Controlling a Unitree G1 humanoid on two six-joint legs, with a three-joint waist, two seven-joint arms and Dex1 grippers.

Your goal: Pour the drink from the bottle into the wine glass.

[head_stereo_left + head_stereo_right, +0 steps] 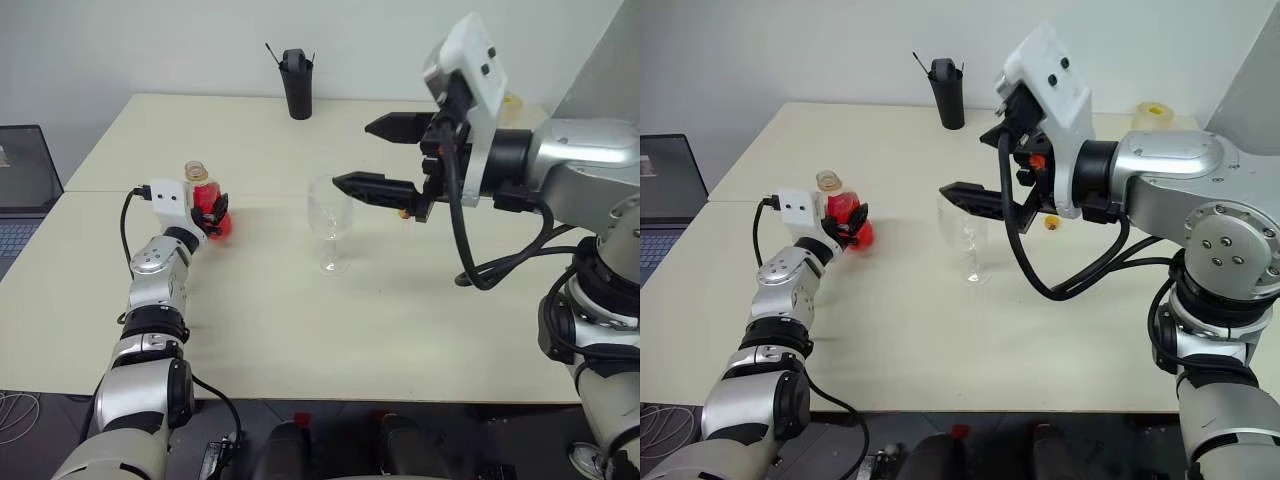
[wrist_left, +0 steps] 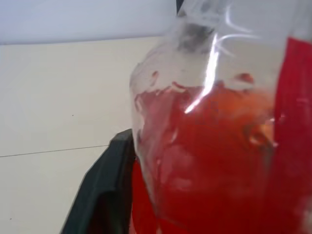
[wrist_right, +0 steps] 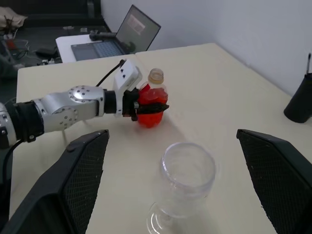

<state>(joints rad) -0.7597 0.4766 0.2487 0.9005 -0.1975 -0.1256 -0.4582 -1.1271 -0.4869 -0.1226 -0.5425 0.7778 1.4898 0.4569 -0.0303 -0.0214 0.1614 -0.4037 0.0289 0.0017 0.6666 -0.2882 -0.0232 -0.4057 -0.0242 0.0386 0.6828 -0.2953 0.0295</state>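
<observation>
The bottle (image 1: 206, 203) is seen upright at the left part of the bench (image 1: 300, 330), its lower body clamped between the black fingers of the left gripper (image 1: 212, 211); the drink (image 3: 148, 108) fills the lower portion. No cap is seen on the neck. The wine glass (image 1: 329, 222) is found standing empty near the bench's middle, well apart from the bottle. The right gripper (image 1: 378, 156) is held released above the glass, fingers spread wide. The right wrist view reveals a laptop (image 3: 122, 36) beyond the bench. A black pen holder (image 1: 950, 94) is noted at the far edge.
</observation>
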